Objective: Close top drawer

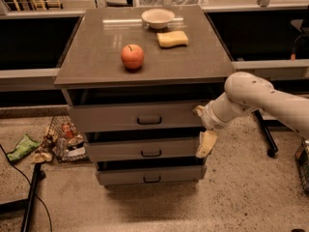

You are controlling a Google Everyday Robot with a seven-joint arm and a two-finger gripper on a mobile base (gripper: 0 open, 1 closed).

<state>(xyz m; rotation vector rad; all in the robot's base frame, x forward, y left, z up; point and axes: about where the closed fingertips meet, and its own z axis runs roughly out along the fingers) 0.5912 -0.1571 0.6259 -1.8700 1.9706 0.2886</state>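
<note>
The top drawer [140, 117] is the uppermost of three grey drawers, with a dark bail handle [149, 120] at its centre. It stands out only a little from the cabinet, with a dark gap above its front. My gripper [203, 129] is at the drawer front's right end, on a white arm reaching in from the right. One cream finger [206, 144] hangs down over the middle drawer's right end, the other touches the top drawer's right edge.
The cabinet top [96, 57] carries a red apple [132, 56], a yellow sponge [172, 38] and a white bowl [158, 18]. The middle drawer [145, 150] and bottom drawer [149, 176] stand slightly out. Litter and a wire basket [60, 139] lie left on the floor.
</note>
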